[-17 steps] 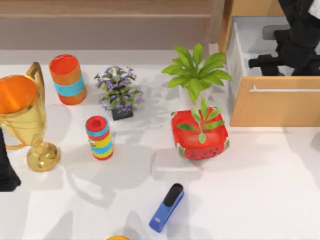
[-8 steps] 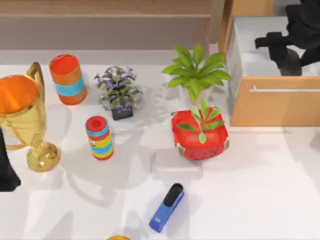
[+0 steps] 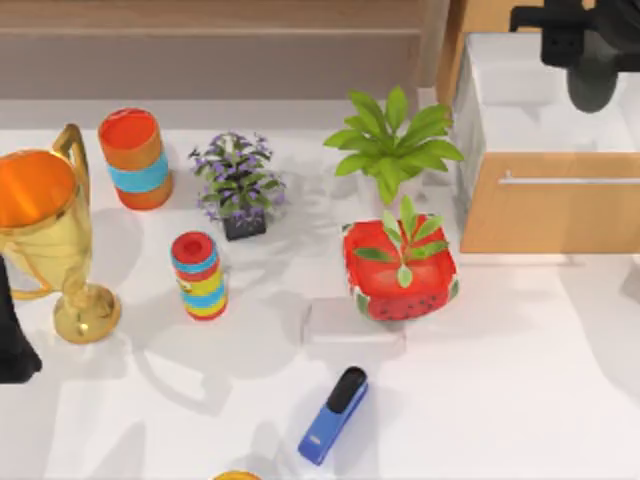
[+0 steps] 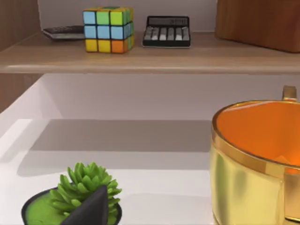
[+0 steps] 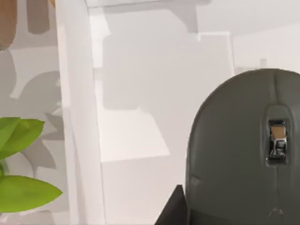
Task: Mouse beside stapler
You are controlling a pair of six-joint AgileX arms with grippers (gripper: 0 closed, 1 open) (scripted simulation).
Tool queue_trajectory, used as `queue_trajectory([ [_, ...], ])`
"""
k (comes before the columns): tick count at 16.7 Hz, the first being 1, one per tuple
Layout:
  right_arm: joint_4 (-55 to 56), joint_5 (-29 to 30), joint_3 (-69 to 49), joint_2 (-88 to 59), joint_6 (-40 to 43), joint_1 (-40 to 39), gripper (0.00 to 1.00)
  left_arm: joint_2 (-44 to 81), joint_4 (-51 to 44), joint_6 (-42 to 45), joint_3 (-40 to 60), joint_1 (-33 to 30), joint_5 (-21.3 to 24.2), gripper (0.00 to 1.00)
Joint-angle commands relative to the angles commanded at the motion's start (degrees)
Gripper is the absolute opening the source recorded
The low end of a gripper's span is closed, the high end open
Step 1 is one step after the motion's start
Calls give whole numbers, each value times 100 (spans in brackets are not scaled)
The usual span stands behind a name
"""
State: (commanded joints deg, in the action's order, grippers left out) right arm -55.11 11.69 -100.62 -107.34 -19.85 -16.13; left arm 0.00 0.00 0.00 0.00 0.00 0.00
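Observation:
My right gripper (image 3: pixel 585 62) is at the top view's far right, above the open drawer (image 3: pixel 520 205), shut on the dark grey mouse (image 3: pixel 592 85), which hangs over the drawer's white inside. The right wrist view shows the mouse (image 5: pixel 243 150) close up, with its scroll wheel and one black finger (image 5: pixel 171 208) beside it. The blue stapler (image 3: pixel 333 414) with a black top arm lies slanted near the table's front edge, far from the mouse. My left arm (image 3: pixel 12 340) is parked at the left edge.
A red watermelon pot (image 3: pixel 400 275) and a green plant (image 3: pixel 392 140) stand between the drawer and the stapler. Further left are a purple plant (image 3: pixel 238 185), a striped can (image 3: pixel 199 275), an orange-blue can (image 3: pixel 135 158) and a gold trophy (image 3: pixel 45 240).
My right gripper has risen out of the drawer with the mouse in it, moving toward the top view's upper edge. The left arm and the table's things have stayed put.

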Motion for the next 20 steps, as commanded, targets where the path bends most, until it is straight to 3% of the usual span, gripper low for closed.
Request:
queue_trajectory([
  [8, 364, 124, 1844, 1309, -1382, -1218, 0, 0, 0, 0, 0, 0, 0, 100],
  [20, 700, -685, 3898, 946, -2669, -2889, 0, 0, 0, 0, 0, 0, 0, 100],
])
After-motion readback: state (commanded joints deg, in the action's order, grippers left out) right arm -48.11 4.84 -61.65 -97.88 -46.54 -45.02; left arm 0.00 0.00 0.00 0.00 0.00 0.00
